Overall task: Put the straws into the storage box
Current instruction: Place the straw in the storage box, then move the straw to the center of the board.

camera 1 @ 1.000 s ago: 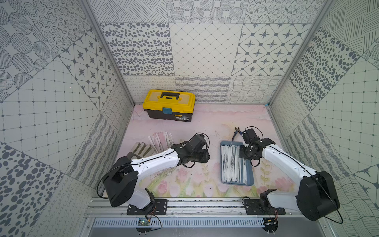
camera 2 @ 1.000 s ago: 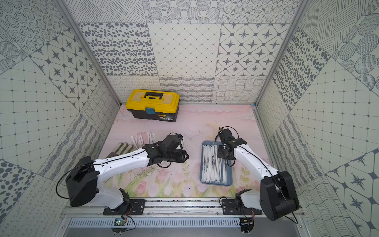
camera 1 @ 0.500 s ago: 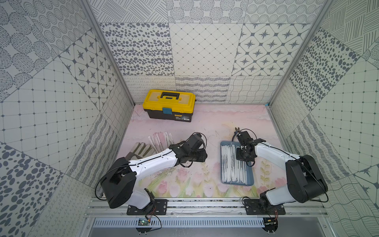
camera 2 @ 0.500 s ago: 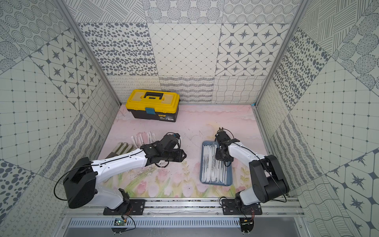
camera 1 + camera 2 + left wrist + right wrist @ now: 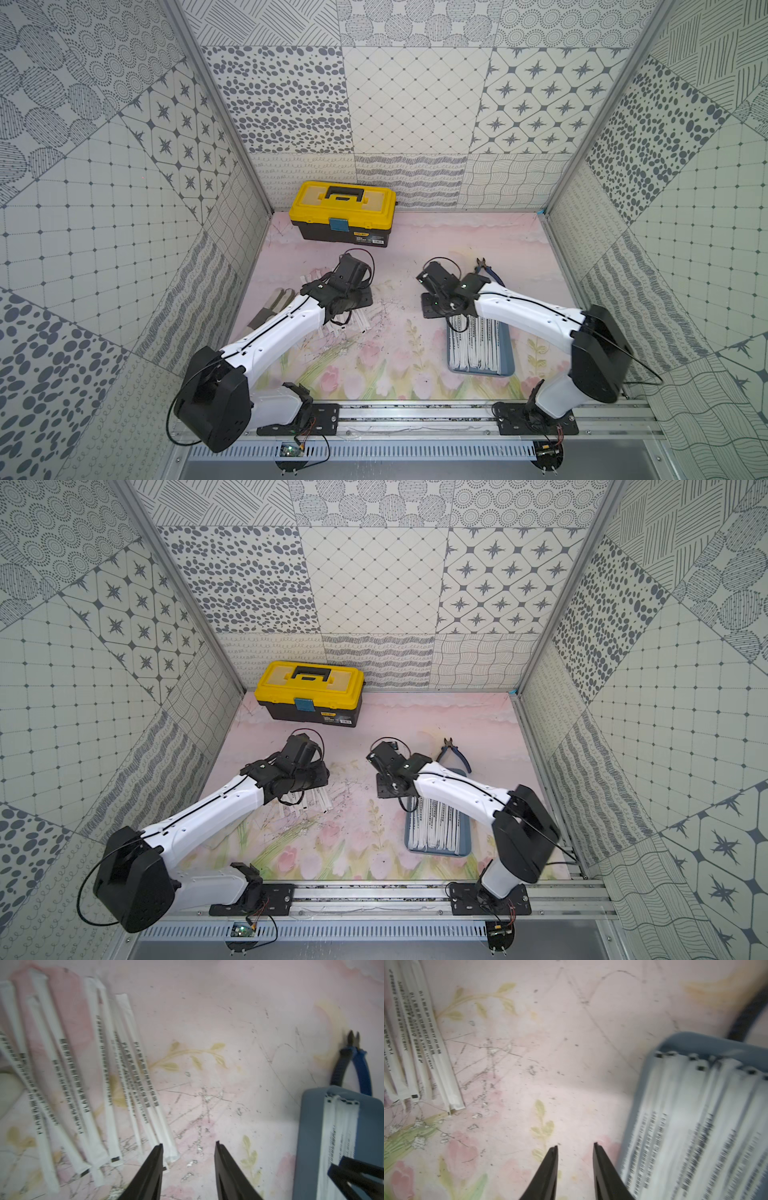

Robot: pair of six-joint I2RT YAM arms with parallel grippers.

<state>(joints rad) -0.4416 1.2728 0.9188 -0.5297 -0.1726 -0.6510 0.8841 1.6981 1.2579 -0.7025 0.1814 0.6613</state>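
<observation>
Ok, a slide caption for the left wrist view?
Left tool open and empty above the mat, between loose wrapped straws and a blue tray of straws; blue pliers beyond the tray.

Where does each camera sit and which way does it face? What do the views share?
Both top views: high above the front rail, facing down toward the toolbox; left arm and right arm show.
Left wrist: on the left arm, facing loose straws; left tool shows.
Right wrist: on the right arm, facing bare mat; right tool shows.
Shared: both wrist views show the tray.
</observation>
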